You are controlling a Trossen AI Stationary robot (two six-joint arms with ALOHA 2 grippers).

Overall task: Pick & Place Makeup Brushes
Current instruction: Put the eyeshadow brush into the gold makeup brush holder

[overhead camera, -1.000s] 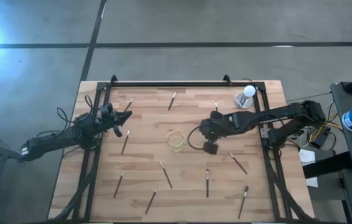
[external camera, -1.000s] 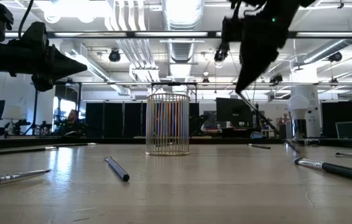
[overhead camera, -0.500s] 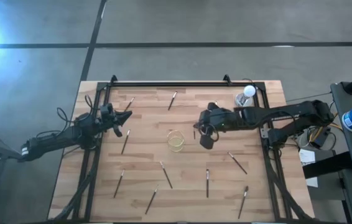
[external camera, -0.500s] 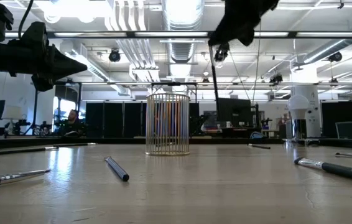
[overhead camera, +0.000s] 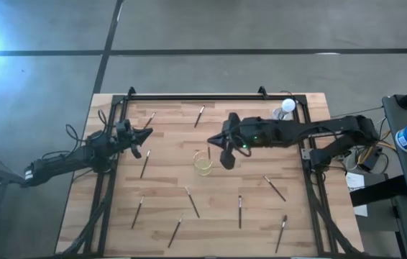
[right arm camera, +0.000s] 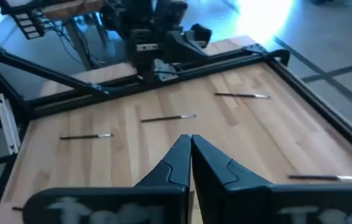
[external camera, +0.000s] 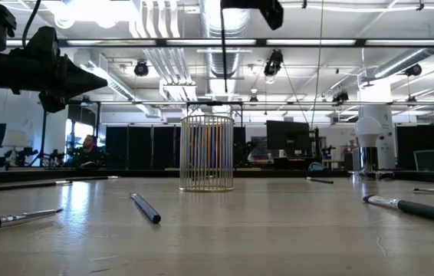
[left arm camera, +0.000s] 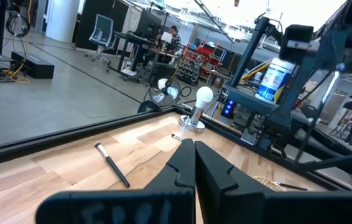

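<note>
Makeup brushes lie scattered flat over the wooden table (overhead camera: 167, 183): one near 12 o'clock (overhead camera: 200, 116), one toward 10 o'clock (overhead camera: 150, 119), several along the 6 o'clock side such as one (overhead camera: 191, 203) and another (overhead camera: 239, 211), and more toward 4 and 5 o'clock. One brush (external camera: 223, 54) is off the table. It hangs straight down, pinched in the right gripper (overhead camera: 214, 137), whose fingers are clenched on its upper end. A second ago this gripper was out toward 3 o'clock of the wire cup (overhead camera: 203, 164) with the brush slanted; since then it has swung in across the table and now sits just at 1 o'clock of the cup. In the low view the brush is now upright, directly above the cup (external camera: 207, 153), its lower tip clear of the rim. That suggests the carry is nearly over and only the lowering and the release remain. The cup shows no brush inside as far as can be told, so most of the job is probably still ahead. The left gripper (overhead camera: 144, 134) waits at the 9 o'clock edge, fingers pressed together on nothing, in the same place as before. A white round-topped lamp (overhead camera: 284, 111) stands at the 2 o'clock corner, well apart from the action.
</note>
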